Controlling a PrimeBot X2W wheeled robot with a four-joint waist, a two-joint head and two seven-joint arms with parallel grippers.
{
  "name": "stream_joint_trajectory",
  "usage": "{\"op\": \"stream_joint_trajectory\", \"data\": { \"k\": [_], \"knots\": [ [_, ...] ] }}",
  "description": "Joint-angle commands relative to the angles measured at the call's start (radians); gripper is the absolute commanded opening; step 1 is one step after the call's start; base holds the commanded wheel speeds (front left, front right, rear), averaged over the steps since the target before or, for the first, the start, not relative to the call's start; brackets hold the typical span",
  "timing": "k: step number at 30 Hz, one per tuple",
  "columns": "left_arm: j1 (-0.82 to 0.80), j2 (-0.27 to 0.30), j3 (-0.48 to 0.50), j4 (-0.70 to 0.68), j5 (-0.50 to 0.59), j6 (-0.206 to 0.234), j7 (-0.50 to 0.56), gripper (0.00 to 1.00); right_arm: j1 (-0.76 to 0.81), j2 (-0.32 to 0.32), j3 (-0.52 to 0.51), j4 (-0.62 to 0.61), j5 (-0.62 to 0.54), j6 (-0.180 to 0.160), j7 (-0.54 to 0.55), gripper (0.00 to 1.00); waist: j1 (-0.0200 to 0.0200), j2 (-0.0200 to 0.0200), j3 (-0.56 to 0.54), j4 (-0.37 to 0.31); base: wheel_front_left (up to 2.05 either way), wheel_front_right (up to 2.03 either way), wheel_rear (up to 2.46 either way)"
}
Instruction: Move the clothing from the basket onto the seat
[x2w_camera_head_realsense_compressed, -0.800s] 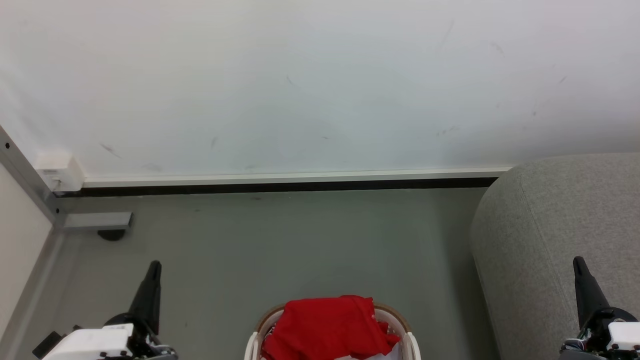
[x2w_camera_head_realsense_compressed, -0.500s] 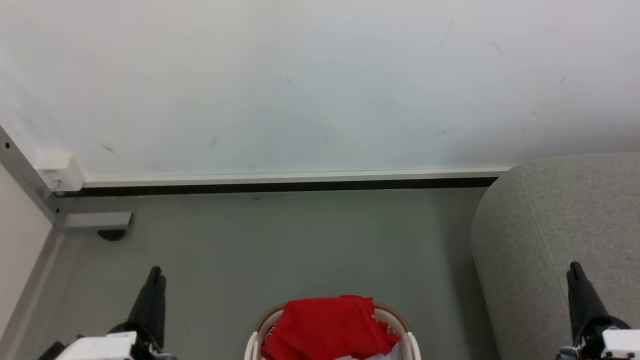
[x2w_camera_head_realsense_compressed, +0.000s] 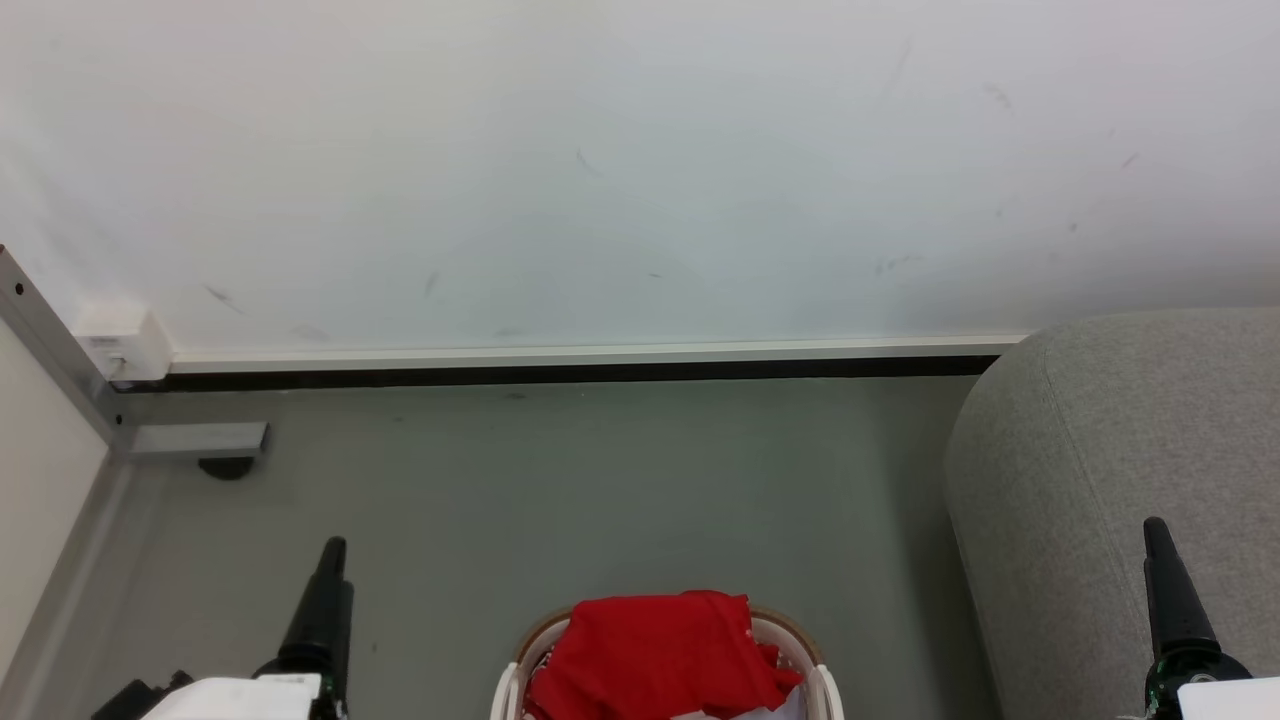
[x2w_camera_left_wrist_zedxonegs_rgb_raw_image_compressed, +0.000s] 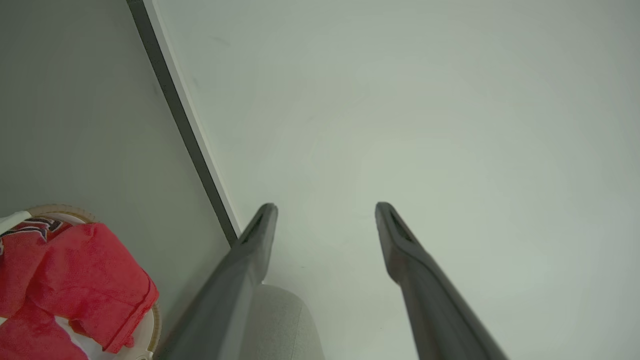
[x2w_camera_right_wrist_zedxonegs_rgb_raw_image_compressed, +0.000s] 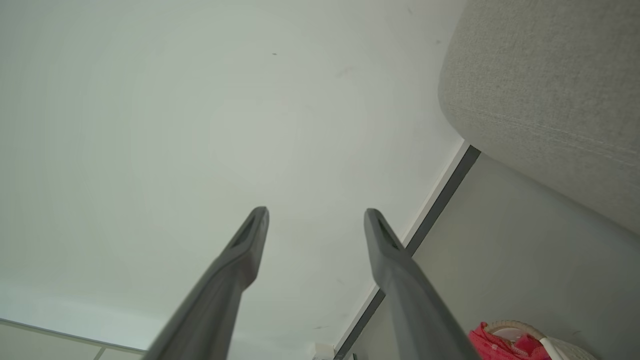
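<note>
The red clothing (x2w_camera_head_realsense_compressed: 658, 655) lies heaped in the cream basket (x2w_camera_head_realsense_compressed: 826, 692) with its brown rim, at the bottom centre of the head view. A corner of the light grey seat (x2w_camera_head_realsense_compressed: 1110, 470) fills the right side. My left gripper (x2w_camera_head_realsense_compressed: 330, 570) stands at the lower left, well left of the basket, and its own view shows it open (x2w_camera_left_wrist_zedxonegs_rgb_raw_image_compressed: 325, 210) and empty, with the clothing (x2w_camera_left_wrist_zedxonegs_rgb_raw_image_compressed: 70, 280) at its lower left. My right gripper (x2w_camera_head_realsense_compressed: 1160, 545) rises in front of the seat; it is open (x2w_camera_right_wrist_zedxonegs_rgb_raw_image_compressed: 316, 214) with nothing between the fingers, the seat (x2w_camera_right_wrist_zedxonegs_rgb_raw_image_compressed: 550, 80) at upper right.
A white wall (x2w_camera_head_realsense_compressed: 600, 170) with a dark skirting strip (x2w_camera_head_realsense_compressed: 560, 372) runs behind the grey floor (x2w_camera_head_realsense_compressed: 600, 500). A metal frame post with a white box (x2w_camera_head_realsense_compressed: 115, 340) and a foot plate (x2w_camera_head_realsense_compressed: 200, 440) stands at the left.
The left gripper has shifted slightly right in the head view. The right gripper dipped a little, then came back. The clothing and basket have not moved.
</note>
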Motion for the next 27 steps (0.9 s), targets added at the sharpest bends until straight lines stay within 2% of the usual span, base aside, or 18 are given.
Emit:
{"op": "stream_joint_trajectory", "data": {
  "k": [1,11,19,27],
  "knots": [
    [-0.018,0.006,-0.006,-0.019,0.058,0.004,-0.011,1.00,-0.003,-0.002,-0.019,-0.030,-0.080,0.000,-0.007,1.00,0.0001,-0.0001,0.000,0.001,0.00,0.00,0.00],
    [-0.005,0.007,-0.046,-0.043,0.320,0.043,-0.054,1.00,0.025,0.026,-0.051,-0.066,-0.402,0.000,-0.020,1.00,0.0000,-0.0001,0.002,0.006,0.00,0.00,0.00],
    [0.005,0.007,-0.073,-0.054,0.481,0.073,-0.085,1.00,0.037,0.046,-0.081,-0.064,-0.584,-0.001,-0.028,1.00,0.0000,-0.0001,0.001,0.007,0.00,0.00,0.00],
    [0.010,0.008,-0.094,-0.060,0.602,0.083,-0.114,1.00,0.045,0.066,-0.112,-0.070,-0.736,-0.001,-0.038,1.00,0.0000,-0.0001,0.002,0.010,0.00,0.00,0.00]
  ]
}}
